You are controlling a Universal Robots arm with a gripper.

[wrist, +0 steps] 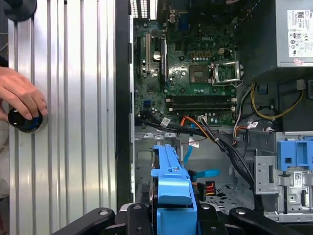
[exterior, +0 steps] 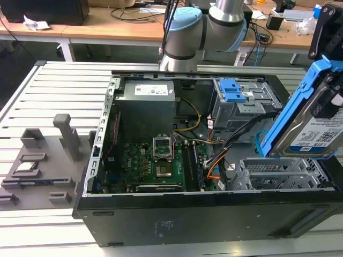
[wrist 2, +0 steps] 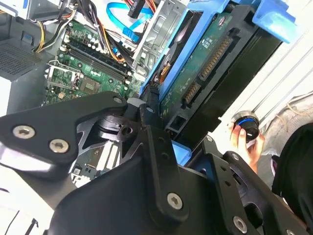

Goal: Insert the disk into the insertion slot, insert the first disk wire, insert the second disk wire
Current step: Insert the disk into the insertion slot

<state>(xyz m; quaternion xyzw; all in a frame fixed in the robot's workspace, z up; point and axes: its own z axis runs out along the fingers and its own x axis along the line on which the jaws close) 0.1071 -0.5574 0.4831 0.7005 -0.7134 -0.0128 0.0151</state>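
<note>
Right now my end effector (wrist: 176,220) is pinched on the disk (exterior: 311,120), one of my black fingers (wrist 2: 148,116) on each long side of its bright blue carrier. I hold the disk steeply tilted above the insertion slot (exterior: 278,174), white label towards the exterior camera and green circuit side towards my second wrist camera. Its lower edge hangs just over the slot's top. I cannot tell whether the two touch.

The slot is a low perforated silver bay in the corner of the open computer case (exterior: 177,214). Just behind the slot stands a taller grey cage (exterior: 241,104) with a blue latch (exterior: 232,89). A bundle of orange, black and blue cables (exterior: 214,166) lies loose between the slot and the green motherboard (exterior: 155,166), and a flat blue cable (wrist: 203,172) curls over the slot's floor.

Well apart from the slot, outside the case wall, a person's hand (wrist: 19,93) rests on a round black and blue knob (wrist: 24,120) on the slatted metal surface (wrist: 73,98).
</note>
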